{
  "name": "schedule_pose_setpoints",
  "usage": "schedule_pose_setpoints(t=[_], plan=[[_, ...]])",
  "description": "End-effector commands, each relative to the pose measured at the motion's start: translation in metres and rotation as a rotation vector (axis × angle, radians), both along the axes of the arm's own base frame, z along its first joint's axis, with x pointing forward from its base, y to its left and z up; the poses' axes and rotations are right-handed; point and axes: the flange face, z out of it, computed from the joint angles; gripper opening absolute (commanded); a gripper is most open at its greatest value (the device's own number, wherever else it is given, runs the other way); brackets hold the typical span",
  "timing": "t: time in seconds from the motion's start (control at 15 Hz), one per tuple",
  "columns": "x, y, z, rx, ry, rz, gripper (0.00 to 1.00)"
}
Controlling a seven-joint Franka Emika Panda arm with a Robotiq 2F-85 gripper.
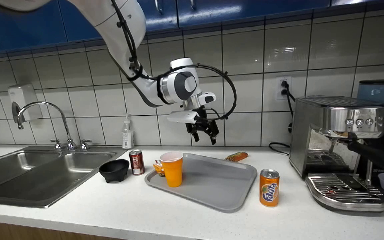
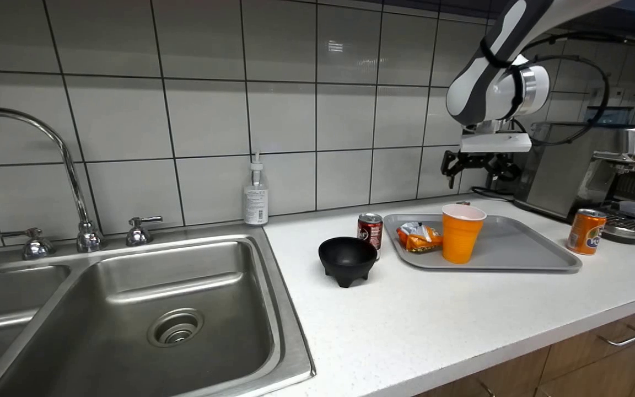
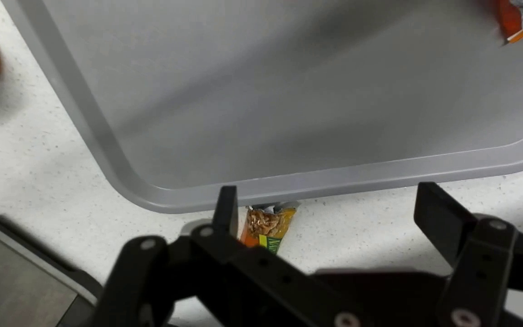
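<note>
the gripper (image 1: 205, 140) hangs empty, jaws spread wide, presumably this high to clear the orange plastic cup (image 1: 173, 170), while the wrapped snack bar (image 1: 237, 156) lies just outside the gray tray (image 1: 217, 181) at its one o'clock in an exterior view

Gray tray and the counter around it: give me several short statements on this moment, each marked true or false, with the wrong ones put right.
1. The orange cup stands upright on the gray tray. True.
2. The Fanta can lies on its side on the gray tray. False: the Fanta can stands upright on the counter, beside the tray.
3. The end effector is open and empty. True.
4. The black bowl sits inside the sink. False: the black bowl stands on the counter, beside the sink.
5. One snack packet lies on the counter, outside the tray. True.
</note>
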Motion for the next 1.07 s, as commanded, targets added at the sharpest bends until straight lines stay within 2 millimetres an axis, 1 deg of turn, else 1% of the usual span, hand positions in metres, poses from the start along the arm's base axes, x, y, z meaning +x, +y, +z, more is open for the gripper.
schedule_pose_setpoints(t=[0.0,0.27,0.47,0.67,1.0], plan=[[-0.026,0.006,0.015,0.007,0.009,0.001,1.0],[-0.043,0.003,0.021,0.01,0.012,-0.023,1.0],[-0.055,-0.004,0.025,0.008,0.012,-0.046,1.0],[-0.067,-0.014,0.027,0.003,0.007,-0.076,1.0],[-0.083,-0.036,0.026,-0.007,0.0,-0.133,1.0]])
